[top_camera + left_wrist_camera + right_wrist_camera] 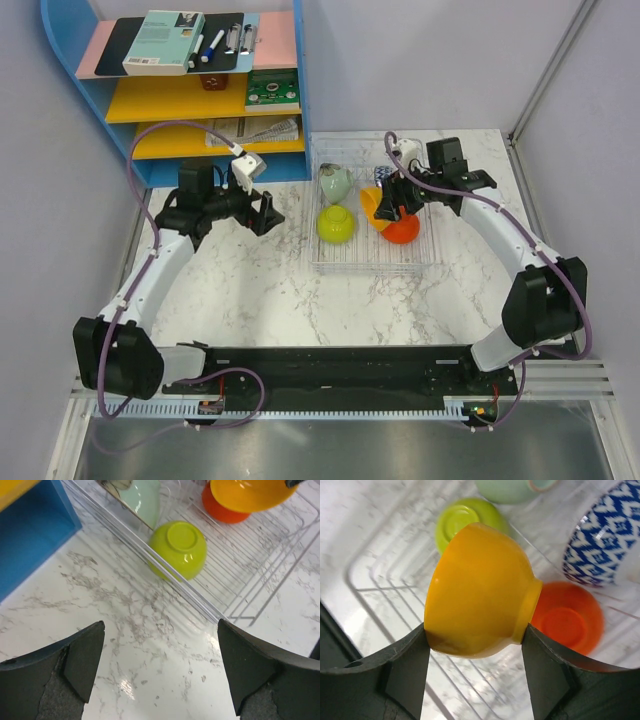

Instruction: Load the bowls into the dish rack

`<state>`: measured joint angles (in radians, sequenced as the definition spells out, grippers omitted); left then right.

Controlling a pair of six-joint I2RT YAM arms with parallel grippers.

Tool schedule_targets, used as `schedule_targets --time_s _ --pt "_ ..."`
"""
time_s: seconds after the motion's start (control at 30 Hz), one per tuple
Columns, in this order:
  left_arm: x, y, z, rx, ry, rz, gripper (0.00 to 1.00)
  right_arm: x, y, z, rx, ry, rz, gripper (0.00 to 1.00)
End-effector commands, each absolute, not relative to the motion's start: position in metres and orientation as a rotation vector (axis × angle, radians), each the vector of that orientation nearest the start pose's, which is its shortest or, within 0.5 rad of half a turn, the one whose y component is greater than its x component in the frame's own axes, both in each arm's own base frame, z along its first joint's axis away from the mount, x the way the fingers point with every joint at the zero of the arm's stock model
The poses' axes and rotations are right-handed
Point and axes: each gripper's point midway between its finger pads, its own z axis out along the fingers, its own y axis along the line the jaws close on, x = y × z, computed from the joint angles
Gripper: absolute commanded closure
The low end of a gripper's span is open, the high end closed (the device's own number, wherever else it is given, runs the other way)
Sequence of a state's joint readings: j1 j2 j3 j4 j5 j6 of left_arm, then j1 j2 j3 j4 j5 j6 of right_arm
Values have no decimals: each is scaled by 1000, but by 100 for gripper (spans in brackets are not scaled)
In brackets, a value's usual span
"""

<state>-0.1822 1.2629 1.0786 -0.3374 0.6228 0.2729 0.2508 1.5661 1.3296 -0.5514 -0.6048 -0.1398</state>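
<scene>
The clear dish rack (365, 265) lies right of the table's centre. In it are the lime green bowl (335, 225) upside down, the pale grey-green bowl (335, 183) on its side, the red bowl (402, 232) upside down and the patterned bowl (381, 175) at the back. My right gripper (390, 210) is shut on the orange bowl (372, 203), held tilted over the rack beside the red bowl; in the right wrist view the orange bowl (480, 590) sits between the fingers (405, 670). My left gripper (268, 213) is open and empty over the table left of the rack.
The blue-and-yellow shelf unit (200, 100) stands at the back left, close behind the left gripper, with books and pens on it. A metal frame post (545, 80) rises at the back right. The rack's near rim (200, 605) runs just ahead of the left fingers.
</scene>
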Motion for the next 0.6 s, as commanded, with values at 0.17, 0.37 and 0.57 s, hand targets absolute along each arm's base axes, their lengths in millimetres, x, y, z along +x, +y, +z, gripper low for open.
schedule_targets --time_s 0.17,0.37,0.57 --pt "309 -159 216 936 1842 -704 0 371 160 193 -1135 2120 188 100" --pt "308 -153 214 916 1845 -719 0 370 183 179 -1314 2086 -4 100" --pt "310 -149 215 894 1840 -732 0 375 189 163 -1458 2063 -133 100"
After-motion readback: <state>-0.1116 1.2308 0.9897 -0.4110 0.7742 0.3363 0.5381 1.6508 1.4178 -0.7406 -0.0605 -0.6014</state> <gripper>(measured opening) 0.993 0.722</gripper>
